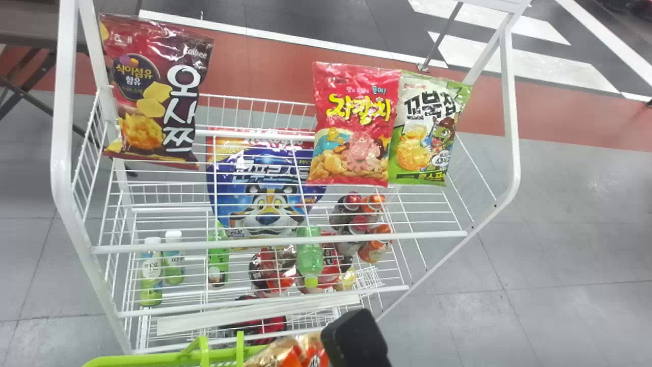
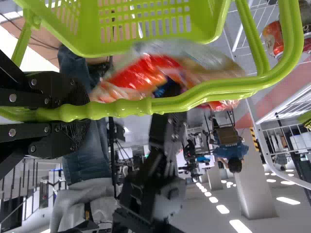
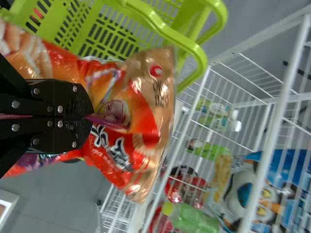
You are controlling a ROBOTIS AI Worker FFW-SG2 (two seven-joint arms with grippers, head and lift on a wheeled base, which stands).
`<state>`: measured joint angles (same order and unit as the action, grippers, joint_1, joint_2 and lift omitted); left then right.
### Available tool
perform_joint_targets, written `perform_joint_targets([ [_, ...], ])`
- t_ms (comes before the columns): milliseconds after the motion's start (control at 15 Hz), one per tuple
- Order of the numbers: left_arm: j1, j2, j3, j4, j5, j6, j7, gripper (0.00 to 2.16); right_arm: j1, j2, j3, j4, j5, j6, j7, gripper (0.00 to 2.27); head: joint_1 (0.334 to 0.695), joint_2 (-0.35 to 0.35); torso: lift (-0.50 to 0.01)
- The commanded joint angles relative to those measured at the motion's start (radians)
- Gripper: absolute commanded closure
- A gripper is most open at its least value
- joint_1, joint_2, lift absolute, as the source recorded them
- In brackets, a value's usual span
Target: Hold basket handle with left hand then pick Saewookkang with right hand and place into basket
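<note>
At the head view's bottom edge my right gripper is beside the orange and gold Saewookkang bag, just right of the green basket. In the right wrist view my right gripper is shut on the bag, pinching its middle; the basket lies behind the bag. The left wrist view has my left gripper shut on the green basket handle, and the bag beyond that handle, by the basket's rim. Whether the bag is inside the basket I cannot tell.
A white wire rack stands ahead, with snack bags on its upper shelf and a cereal bag, bottles and cans lower down. Its front rail is close beyond the basket.
</note>
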<state>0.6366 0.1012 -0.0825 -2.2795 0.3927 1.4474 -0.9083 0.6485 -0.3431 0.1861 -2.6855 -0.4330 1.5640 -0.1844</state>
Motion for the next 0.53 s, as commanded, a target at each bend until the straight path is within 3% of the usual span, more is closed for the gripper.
perform_joint_targets([
  [0, 0.0, 0.0, -0.002, 0.0, 0.0, 0.0, 0.0, 1.7, -0.003, 0.003, 0.042, 0.056, 0.014, 0.008, -0.001, 2.24, 0.695, -0.35, -0.019],
  [467, 0.0, 0.002, -0.007, 0.0, 0.0, 0.0, -0.001, 1.7, -0.079, 0.016, 0.161, 0.216, 0.027, 0.008, -0.006, 2.24, 0.695, -0.35, -0.019],
])
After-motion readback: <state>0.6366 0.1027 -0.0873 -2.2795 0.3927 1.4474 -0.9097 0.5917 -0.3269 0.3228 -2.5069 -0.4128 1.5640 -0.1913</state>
